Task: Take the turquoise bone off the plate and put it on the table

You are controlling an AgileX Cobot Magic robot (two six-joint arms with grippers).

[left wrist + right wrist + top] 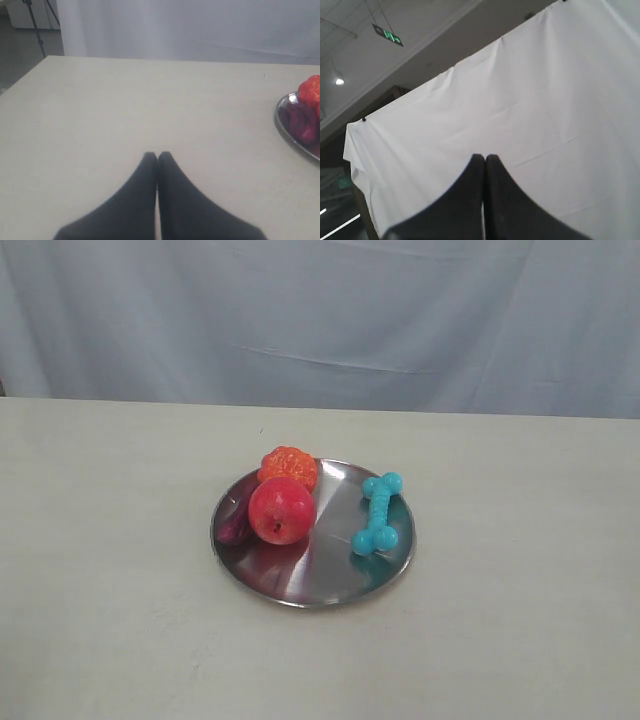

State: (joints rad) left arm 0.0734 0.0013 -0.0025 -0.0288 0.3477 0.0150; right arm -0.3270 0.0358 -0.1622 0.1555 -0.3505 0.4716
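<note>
You had the left gripper (157,156) with fingers pressed together on nothing, above the table (100,125) and well apart from the plate (284,125). The turquoise bone (377,513) lay on that plate, away from those fingers. Your right gripper (484,157), fingers likewise together and empty, faced the white curtain (545,100).

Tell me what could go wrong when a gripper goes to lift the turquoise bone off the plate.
The turquoise bone lies close to the rim of the plate, so a grasp might knock the rim and slide the plate. The red ball sits nearby and might roll if the plate is jolted.
</note>
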